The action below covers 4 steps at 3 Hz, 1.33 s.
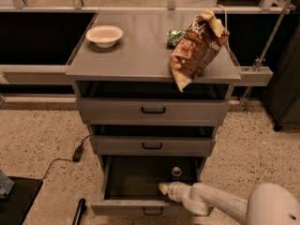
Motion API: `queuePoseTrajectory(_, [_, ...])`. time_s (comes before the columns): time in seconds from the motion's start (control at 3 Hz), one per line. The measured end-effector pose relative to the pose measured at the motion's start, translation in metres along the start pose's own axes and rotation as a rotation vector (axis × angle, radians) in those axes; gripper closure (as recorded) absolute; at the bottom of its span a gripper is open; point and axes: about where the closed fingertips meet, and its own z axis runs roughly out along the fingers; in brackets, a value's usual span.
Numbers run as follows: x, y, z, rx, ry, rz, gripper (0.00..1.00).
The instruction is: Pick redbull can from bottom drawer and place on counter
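Observation:
The bottom drawer (136,206) is pulled open, dark inside. The redbull can (176,172) stands upright near the drawer's back right, its silver round top showing. My gripper (164,188) is inside the drawer, low at the front right, a little in front and left of the can, with a gap between them. The white arm reaches in from the lower right. The counter (140,48) is the grey cabinet top above the three drawers.
On the counter stand a white bowl (104,35) at the left, a brown chip bag (197,48) overhanging the right front edge, and a green wrinkled packet (175,36) behind it. A black cable and plug (78,153) lie on the speckled floor at the left.

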Motion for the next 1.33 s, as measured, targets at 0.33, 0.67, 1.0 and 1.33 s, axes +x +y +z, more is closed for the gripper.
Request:
queuePoseTrajectory(0.33, [0.0,0.0,0.0,0.0,0.0,0.0,0.81])
queuePoseTrajectory(0.67, [0.0,0.0,0.0,0.0,0.0,0.0,0.59])
queuePoseTrajectory(1.0, [0.0,0.0001,0.0001,0.0,0.0,0.0,0.35])
queuePoseTrajectory(1.33, [0.0,0.0001,0.0001,0.0,0.0,0.0,0.12])
